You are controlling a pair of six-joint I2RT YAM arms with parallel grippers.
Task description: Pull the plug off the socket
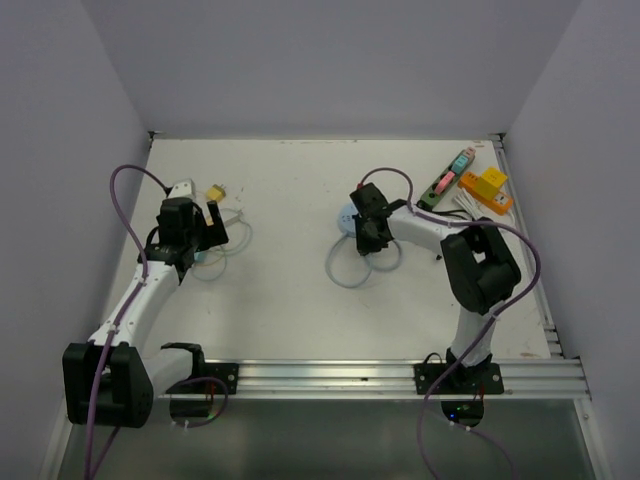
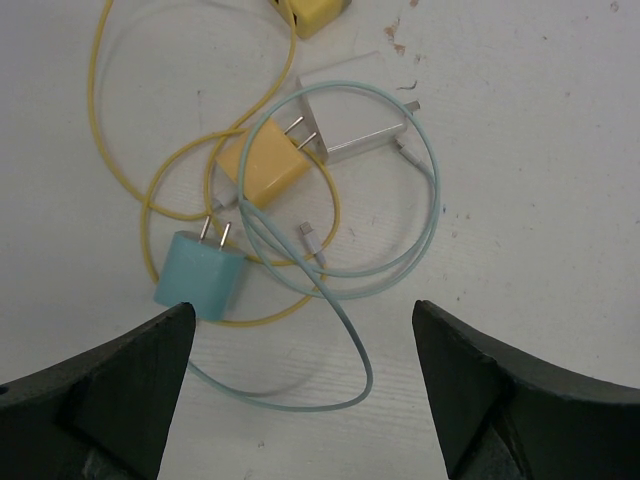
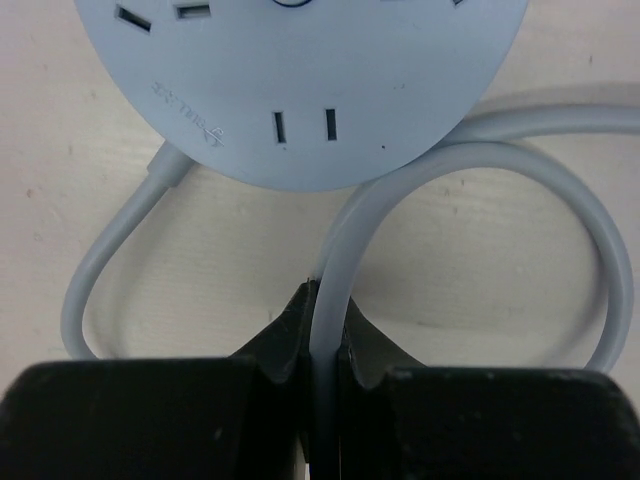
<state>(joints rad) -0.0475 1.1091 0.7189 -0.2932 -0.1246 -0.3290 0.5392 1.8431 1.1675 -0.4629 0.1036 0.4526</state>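
- One round pale-blue socket hub (image 3: 300,80) lies flat mid-table, right of centre, under the right arm's wrist. Its face is up. One pair of slots sits at its near rim and more openings run round the edge. No long axis shows on the disc.
- One thick grey cord (image 3: 600,300) leaves the hub's left side. It curls in a loop on the table (image 1: 290,300) and passes under the hub's near edge.
- The right gripper (image 3: 325,335) is pinched tight on that grey cord, just short of the hub's rim.
- The left gripper (image 2: 303,325) hangs with its fingers spread wide, touching nothing, above a tangle of chargers at the table's left.
- Three loose plugs show whole there:
  - a teal plug (image 2: 200,280), its two prongs aimed up the left wrist view;
  - a yellow plug (image 2: 262,165), its prongs angled up and right;
  - a white adapter (image 2: 350,120), lying lengthwise across the view with its prongs at the right end.
- A fourth yellow block (image 2: 315,12) is cut off by the top edge.
- Two thin leads cross them: one yellow cable (image 2: 95,100) and one teal cable (image 2: 430,210), which is coiled in a ring.
- At the far right corner lie a green-and-pink strip (image 1: 447,180) and orange-yellow blocks (image 1: 486,188), too small to tell what they are.
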